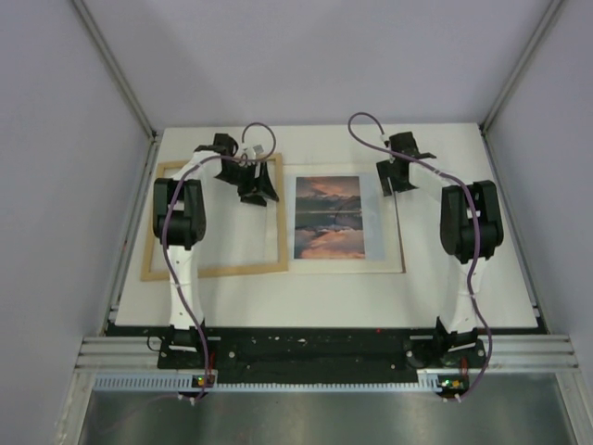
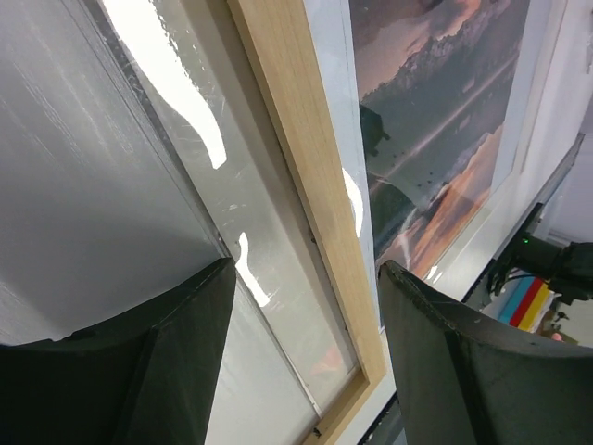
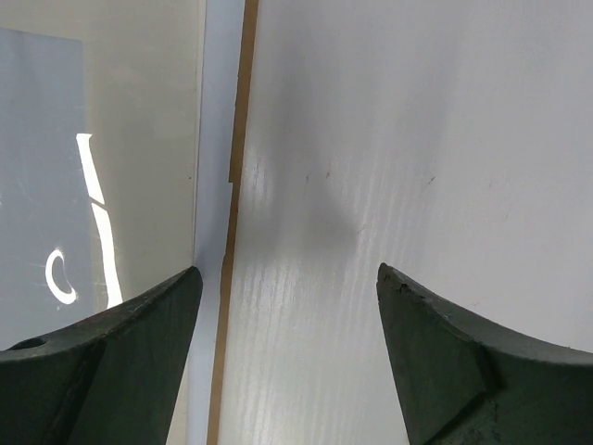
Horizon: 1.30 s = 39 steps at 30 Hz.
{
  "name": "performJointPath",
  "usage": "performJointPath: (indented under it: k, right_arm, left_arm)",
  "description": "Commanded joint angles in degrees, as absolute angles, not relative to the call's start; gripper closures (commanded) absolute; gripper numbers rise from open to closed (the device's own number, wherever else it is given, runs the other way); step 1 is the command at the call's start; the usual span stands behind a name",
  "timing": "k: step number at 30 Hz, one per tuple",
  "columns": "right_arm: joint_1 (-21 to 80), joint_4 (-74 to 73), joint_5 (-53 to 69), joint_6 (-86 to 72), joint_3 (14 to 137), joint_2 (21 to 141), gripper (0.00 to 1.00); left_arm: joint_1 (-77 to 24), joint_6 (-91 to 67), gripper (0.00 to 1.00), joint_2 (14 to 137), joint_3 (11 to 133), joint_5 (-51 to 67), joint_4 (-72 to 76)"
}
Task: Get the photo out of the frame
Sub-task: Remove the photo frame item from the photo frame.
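The frame (image 1: 222, 270), light wood with a clear pane, lies flat on the left of the table. To its right, outside the frame, the photo (image 1: 329, 218) lies face up with its orange-brown landscape showing. My left gripper (image 1: 255, 190) hovers open over the frame's right bar. In the left wrist view that wood bar (image 2: 306, 185) runs between my open left gripper's (image 2: 306, 269) fingers, with the photo (image 2: 435, 120) beyond it. My right gripper (image 1: 394, 176) stands open above the photo's right edge. In the right wrist view the photo's pale edge (image 3: 215, 139) runs between the empty gripper's fingers, close to the left one.
A thin brown backing board edge (image 1: 401, 236) (image 3: 243, 139) shows under the photo's right side. The white table (image 1: 463, 287) ends at grey enclosure walls on three sides. A metal rail (image 1: 324, 357) carries the arm bases at the near edge. Purple cables loop above both wrists.
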<state>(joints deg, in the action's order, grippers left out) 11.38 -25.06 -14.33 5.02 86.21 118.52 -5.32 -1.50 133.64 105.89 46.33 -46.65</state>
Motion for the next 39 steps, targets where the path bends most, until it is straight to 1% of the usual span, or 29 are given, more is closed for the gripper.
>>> performJointPath:
  k: [1, 6, 7, 11, 15, 21, 26, 33, 39]
  right_arm:
    - [11.3, -28.2, -11.8, 4.7, 83.2, 121.6, 0.22]
    - [11.1, -28.2, -11.3, 4.7, 82.9, 122.0, 0.22]
    - [11.1, -28.2, -11.3, 4.7, 82.7, 122.0, 0.22]
    - [11.1, -28.2, -11.1, 4.8, 82.2, 122.7, 0.22]
    - [11.0, -28.3, -9.9, 4.7, 82.3, 123.7, 0.23]
    - [11.1, -28.6, -9.5, 4.8, 82.3, 123.9, 0.23]
    - [11.1, -28.6, -8.9, 4.7, 82.5, 124.1, 0.23]
    - [11.1, -28.7, -8.0, 4.7, 82.9, 124.5, 0.23]
    - [11.1, -29.0, -7.6, 4.7, 82.8, 124.4, 0.23]
  left_arm:
    - [-6.5, -3.7, 0.30, 137.0, 101.0, 47.3, -48.2]
    - [-6.2, -4.7, 0.31, 137.3, 98.0, 46.8, -47.3]
    - [-6.2, -4.8, 0.33, 137.1, 97.6, 46.2, -47.2]
    - [-6.2, -6.1, 0.34, 135.2, 94.8, 43.4, -45.0]
    - [-6.3, -9.1, 0.33, 134.3, 94.6, 41.3, -43.2]
    - [-6.2, -14.0, 0.38, 134.6, 93.1, 47.4, -37.8]
    - [-6.2, -19.1, 0.45, 134.6, 91.0, 54.1, -30.3]
    - [-6.2, -24.8, 0.47, 132.1, 87.0, 61.1, -18.1]
    - [-6.2, -26.5, 0.49, 131.5, 85.9, 60.9, -14.9]
